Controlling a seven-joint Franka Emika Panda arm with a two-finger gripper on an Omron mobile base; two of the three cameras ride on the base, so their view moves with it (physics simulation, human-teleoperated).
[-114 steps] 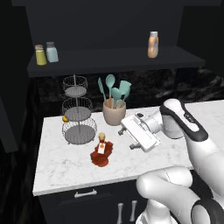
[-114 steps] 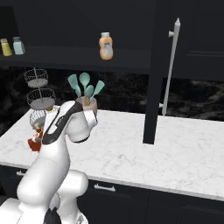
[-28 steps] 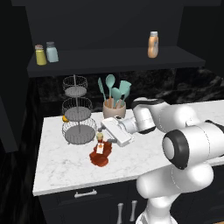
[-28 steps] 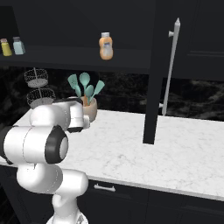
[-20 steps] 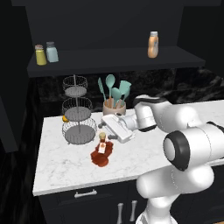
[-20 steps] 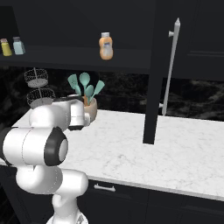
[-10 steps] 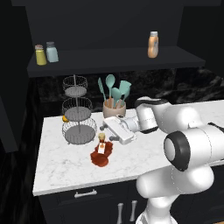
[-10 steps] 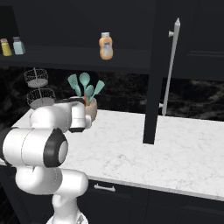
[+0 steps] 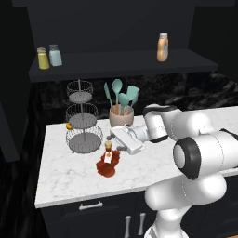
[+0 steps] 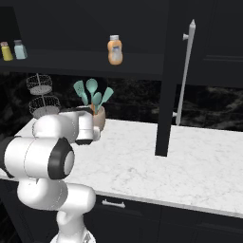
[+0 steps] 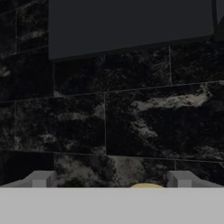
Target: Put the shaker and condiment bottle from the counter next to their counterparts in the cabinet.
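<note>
Left base view: shaker [image 9: 55, 55] shelved beside its twin, bottle [image 9: 107, 162] on counter [image 9: 65, 179], our gripper [image 9: 113, 140] spread (empty) at its cap.

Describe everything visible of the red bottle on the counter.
The bottle is a squat, dark red jug with a narrow neck, a yellowish cap and a small white label. It looks glossy. It sits on the counter, in front of the wire stand. The tool hovers at its cap; contact can't be judged. The hand view shows the cap between the fingers.
</note>
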